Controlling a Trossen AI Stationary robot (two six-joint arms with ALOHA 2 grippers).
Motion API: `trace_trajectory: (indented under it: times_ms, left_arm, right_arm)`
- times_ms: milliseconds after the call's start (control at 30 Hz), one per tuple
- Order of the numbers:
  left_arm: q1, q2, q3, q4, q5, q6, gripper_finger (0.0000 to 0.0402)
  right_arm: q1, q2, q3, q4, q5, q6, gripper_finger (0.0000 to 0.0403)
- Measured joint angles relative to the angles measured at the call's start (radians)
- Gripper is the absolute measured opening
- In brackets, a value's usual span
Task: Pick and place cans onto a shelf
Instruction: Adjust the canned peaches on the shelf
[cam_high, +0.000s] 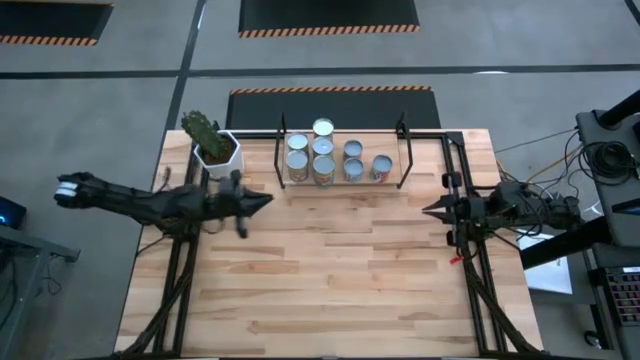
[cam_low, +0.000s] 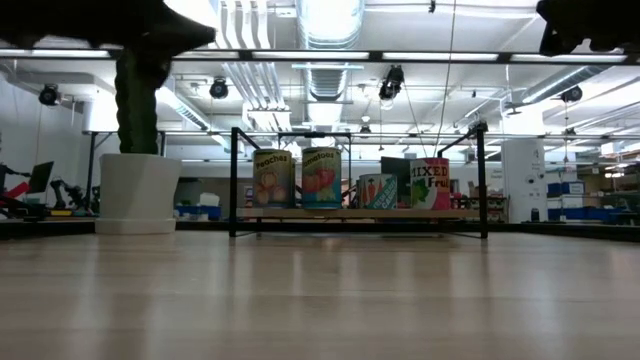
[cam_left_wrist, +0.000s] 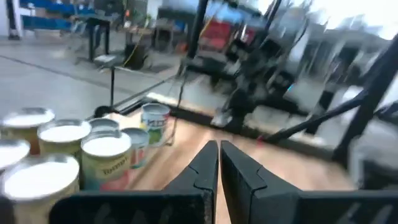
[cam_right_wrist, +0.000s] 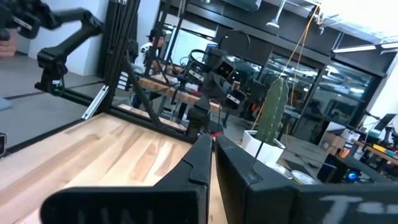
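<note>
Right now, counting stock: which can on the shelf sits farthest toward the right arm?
The can at the shelf's right end, standing alone beyond the others.

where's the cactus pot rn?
In the high view the cactus pot sits at the table's far left corner, just outside the shelf's left upright, with the shut left gripper just in front of it.

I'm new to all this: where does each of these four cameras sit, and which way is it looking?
High: overhead, straight down on both arms, the shelf and cans.
Low: tabletop height, level at the shelf and cactus pot; arms dark at top.
Left wrist: past the shut left gripper towards the right arm.
Right wrist: past the shut right gripper towards the left arm.
Shared: cans in high, low, left wrist.
</note>
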Motion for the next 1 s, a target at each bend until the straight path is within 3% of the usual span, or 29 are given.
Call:
trace_trajectory:
  times_ms: [100, 233, 333, 467, 600, 833, 1000]
  left_arm:
    - [0.014, 0.185, 0.194, -0.177, -0.069, 0.051, 0.0]
    - [0.072, 0.438, 0.496, -0.648, -0.244, 0.027, 0.0]
    - [0.118, 0.598, 0.685, -0.847, -0.262, 0.034, 0.0]
    - [0.173, 0.752, 0.847, -1.006, -0.268, 0.085, 0.0]
    - [0.214, 0.825, 0.92, -1.048, -0.284, 0.13, 0.0]
    - [0.291, 0.843, 0.888, -0.979, -0.303, 0.178, 0.0]
    - [0.368, 0.843, 0.853, -0.902, -0.185, 0.225, 0.0]
  right_arm:
    - [0.0, 0.0, 0.007, 0.0, 0.0, -0.003, 0.0012]
    - [0.0, 0.0, 0.009, -0.004, 0.001, 0.004, 0.0012]
    - [0.0, 0.0, 0.009, -0.008, 0.003, 0.005, 0.0012]
    - [0.0, 0.0, 0.009, -0.009, 0.002, 0.009, 0.0012]
    - [0.0, 0.0, 0.009, -0.022, 0.002, 0.03, 0.0012]
    - [0.0, 0.0, 0.009, -0.038, 0.002, 0.04, 0.0012]
    - [0.0, 0.0, 0.009, -0.037, 0.002, 0.04, 0.0012]
